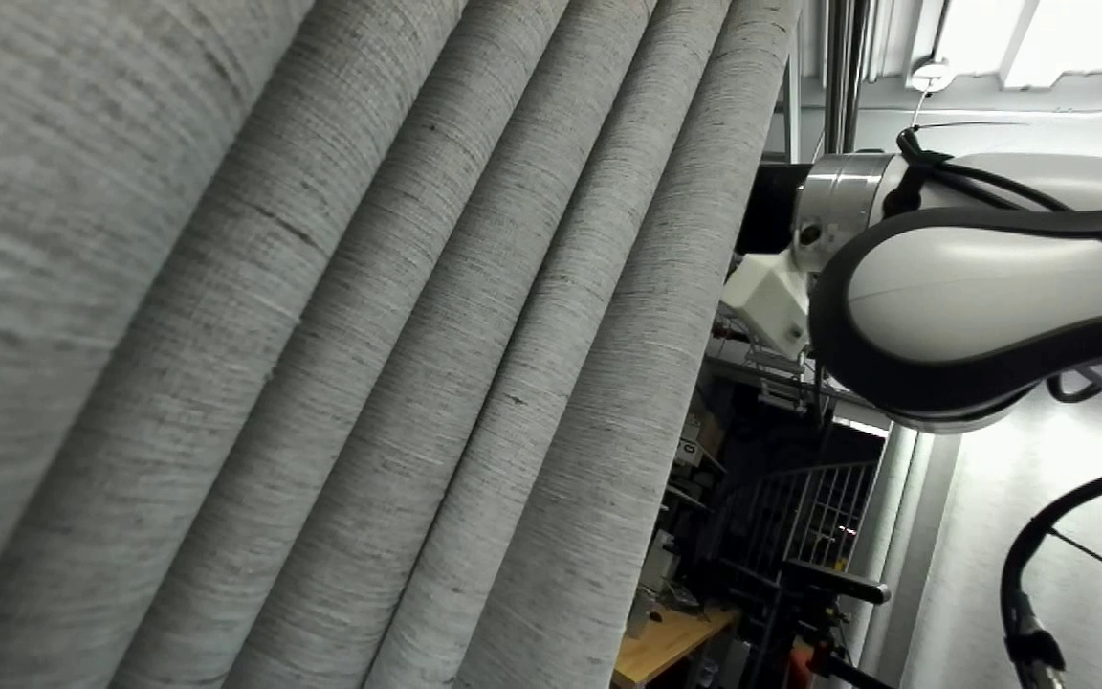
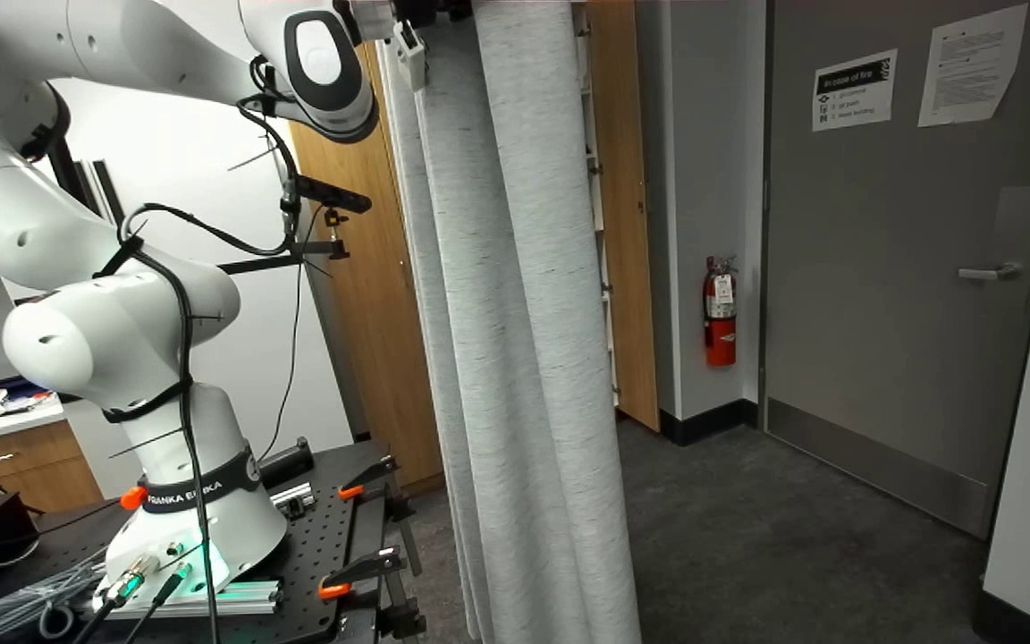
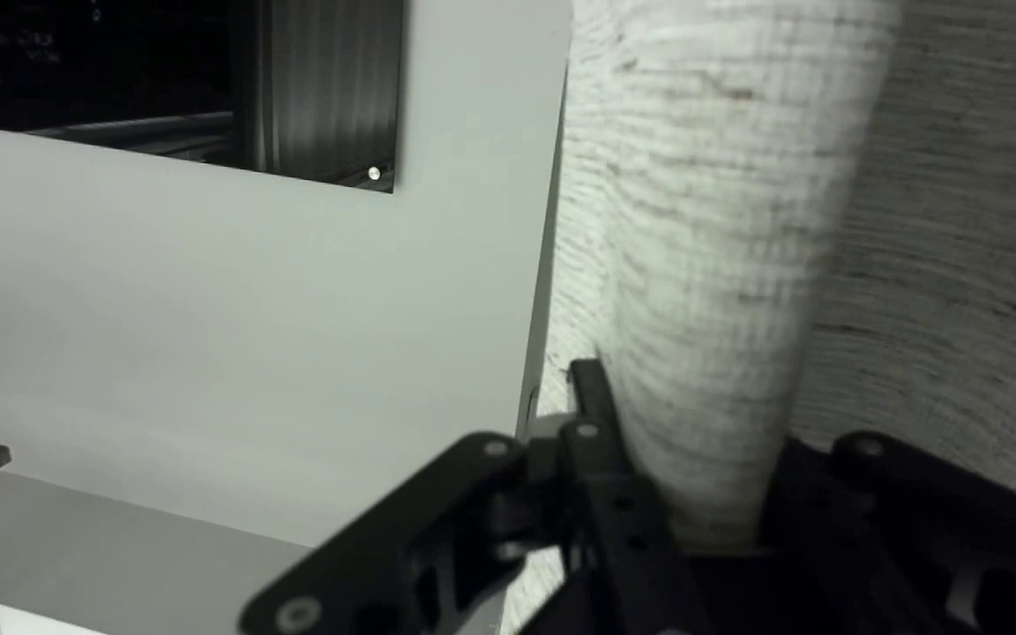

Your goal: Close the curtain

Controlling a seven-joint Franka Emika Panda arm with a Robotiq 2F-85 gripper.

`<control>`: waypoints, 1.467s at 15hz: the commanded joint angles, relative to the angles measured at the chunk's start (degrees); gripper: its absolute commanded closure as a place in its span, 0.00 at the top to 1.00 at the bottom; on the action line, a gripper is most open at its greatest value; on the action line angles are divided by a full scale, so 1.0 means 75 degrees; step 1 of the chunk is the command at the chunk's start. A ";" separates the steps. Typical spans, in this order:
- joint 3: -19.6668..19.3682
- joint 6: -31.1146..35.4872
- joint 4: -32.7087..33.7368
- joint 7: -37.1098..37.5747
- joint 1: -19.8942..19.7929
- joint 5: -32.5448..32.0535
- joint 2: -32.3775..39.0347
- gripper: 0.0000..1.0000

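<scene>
The tool has a fold of the curtain tucked between its fingers, and in the wrist view it reads as a pinch: cloth fat above, squeezed narrower where the black fingers press on either side. The actual contact is partly hidden, but I'd call it gripped. My guess on the spot: it's well above the tabletop and close to what looks like the curtain's edge, so a sideways pull should bring the pleats along rather than just swing the bottom. The curtain hangs between the robot arm and the grey door in an exterior view, pretty bunched, so I'd say it isn't drawn across yet.

Clamps sit along the tabletop's edge, presumably to keep things put when the arm tugs. The cable is strapped to the arm with a slack loop, probably so the joints can turn without yanking it.

Texture-wise, nice contrast. The curtain is a heathered light-grey weave with darker crosswise flecks, and its pleats are deep and rounded, almost like tubes. Seems soft but heavy, so I'd expect some drag. The arm is smooth white shells with black trim and a shiny metal ring at the wrist, and the tabletop is flat, black and full of holes.
</scene>
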 commanded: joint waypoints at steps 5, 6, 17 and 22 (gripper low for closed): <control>0.0333 0.0135 0.0341 -0.0030 -0.0798 0.0066 0.0421 0.00; 0.0330 0.0106 0.0378 -0.0021 -0.0857 0.0072 0.0481 0.00; -0.1903 0.0139 0.0977 -0.0508 0.0244 -0.0836 0.1705 0.00; -0.3786 0.0039 0.1596 -0.0399 0.1057 -0.1544 0.2277 0.00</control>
